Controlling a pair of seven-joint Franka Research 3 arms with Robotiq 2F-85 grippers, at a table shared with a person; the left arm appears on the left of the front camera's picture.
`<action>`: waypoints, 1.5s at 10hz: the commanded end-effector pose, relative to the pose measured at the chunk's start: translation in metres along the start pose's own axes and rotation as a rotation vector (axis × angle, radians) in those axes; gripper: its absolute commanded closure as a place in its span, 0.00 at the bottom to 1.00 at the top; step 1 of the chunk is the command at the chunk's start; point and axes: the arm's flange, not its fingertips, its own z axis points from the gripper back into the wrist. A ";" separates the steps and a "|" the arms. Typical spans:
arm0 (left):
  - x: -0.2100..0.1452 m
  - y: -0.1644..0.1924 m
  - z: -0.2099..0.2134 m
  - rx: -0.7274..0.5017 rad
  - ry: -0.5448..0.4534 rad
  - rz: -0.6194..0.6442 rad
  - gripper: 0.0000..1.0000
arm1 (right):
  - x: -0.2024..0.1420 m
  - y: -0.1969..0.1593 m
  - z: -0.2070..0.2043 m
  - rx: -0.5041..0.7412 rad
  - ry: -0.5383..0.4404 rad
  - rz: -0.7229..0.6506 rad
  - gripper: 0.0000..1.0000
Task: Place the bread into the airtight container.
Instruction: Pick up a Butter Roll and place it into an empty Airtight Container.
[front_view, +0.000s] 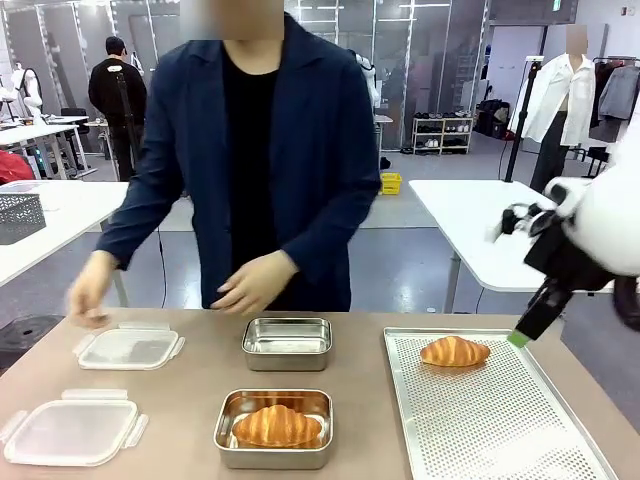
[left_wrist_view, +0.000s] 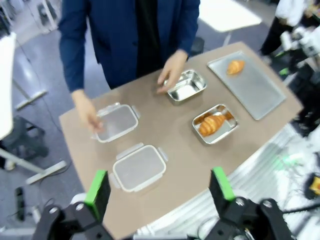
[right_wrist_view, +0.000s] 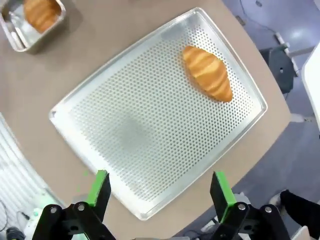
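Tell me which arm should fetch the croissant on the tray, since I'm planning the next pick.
Probably right. The right gripper hangs open above the tray, the croissant just ahead of it. The left gripper, also open, sits high up, nearest a lid, with the tray far across.

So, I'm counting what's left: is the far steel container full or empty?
Empty: the far container shows bare metal inside, while the near container holds a croissant.

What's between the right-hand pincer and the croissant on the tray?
Only bare perforated tray; the right wrist view shows nothing else between the open right pincer and the croissant.
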 end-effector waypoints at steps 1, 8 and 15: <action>0.001 -0.001 0.001 -0.005 -0.003 -0.006 0.00 | 0.020 -0.019 -0.019 -0.012 0.029 0.050 0.00; 0.001 -0.001 0.001 -0.005 -0.003 -0.006 0.00 | 0.019 -0.018 -0.036 0.005 0.039 0.052 0.00; 0.001 -0.001 0.001 -0.005 -0.003 -0.006 0.00 | -0.027 -0.099 -0.049 0.002 -0.275 0.277 0.00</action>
